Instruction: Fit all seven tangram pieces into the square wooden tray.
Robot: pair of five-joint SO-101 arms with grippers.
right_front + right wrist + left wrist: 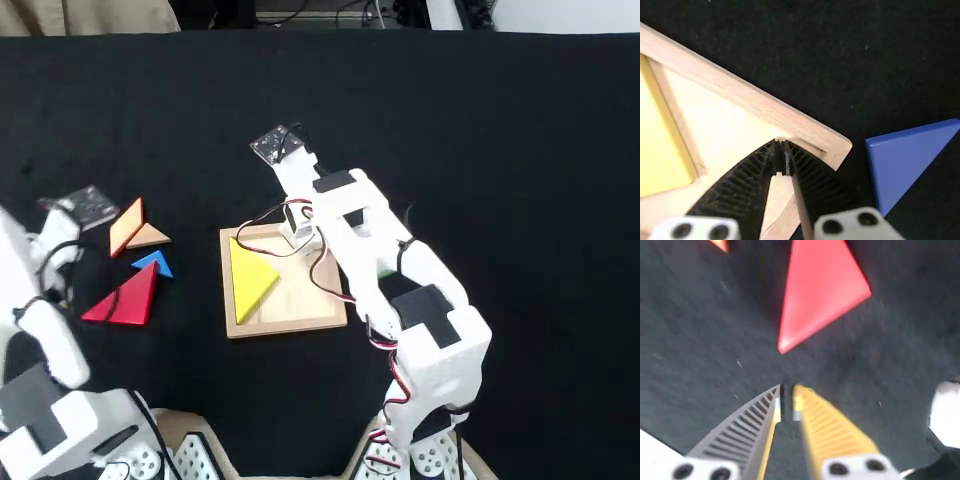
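The square wooden tray [290,318] lies mid-table with a large yellow triangle [250,275] in its left half. My right gripper [300,238] is shut with nothing in it. Its tips [780,153] sit just inside the tray's [740,97] far right corner, next to the yellow triangle [660,145]. A medium blue triangle [910,160] lies on the cloth just outside that corner. At the table's left, my left gripper [786,397] is shut and empty, a short way from a corner of the red triangle [820,290] [125,298].
Left of the tray lie an orange parallelogram [125,225], a tan triangle [150,237] and a small blue triangle [155,263]. A sliver of green [385,272] shows beside the right arm. Black cloth covers the table.
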